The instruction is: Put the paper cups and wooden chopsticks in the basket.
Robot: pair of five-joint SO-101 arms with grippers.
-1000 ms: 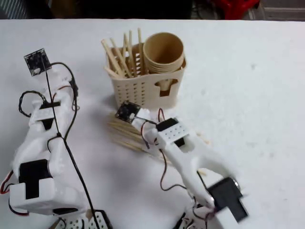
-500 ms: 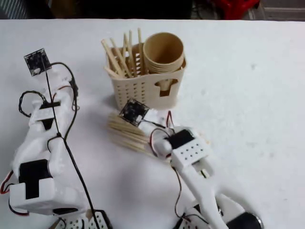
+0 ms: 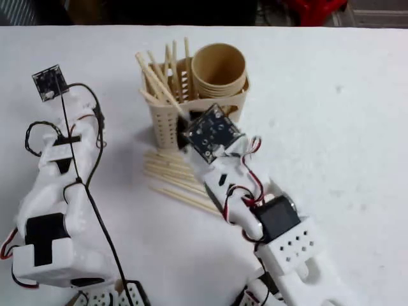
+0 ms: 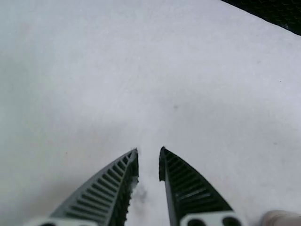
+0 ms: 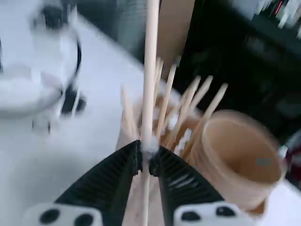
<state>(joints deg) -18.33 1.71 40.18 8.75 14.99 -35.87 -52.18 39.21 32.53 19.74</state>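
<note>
A cream slotted basket [image 3: 167, 121] stands at the back middle of the table. It holds stacked paper cups [image 3: 218, 67] and several upright wooden chopsticks [image 3: 169, 67]. More loose chopsticks [image 3: 171, 180] lie on the table just in front of it. My right gripper [image 5: 146, 151] is shut on one chopstick [image 5: 150, 70], held raised at the basket's front, with the cups [image 5: 235, 155] just beyond. Over bare table at the left, my left gripper [image 4: 148, 150] stands slightly open and holds nothing.
The left arm [image 3: 57, 166] with its cables takes up the left side of the white table [image 3: 331, 115]. The right arm [image 3: 255, 210] stretches from the front edge to the basket. The table's far edge meets a dark background.
The right arm has risen from the loose pile and swung toward the basket, with a chopstick in its gripper. The left arm has not moved.
</note>
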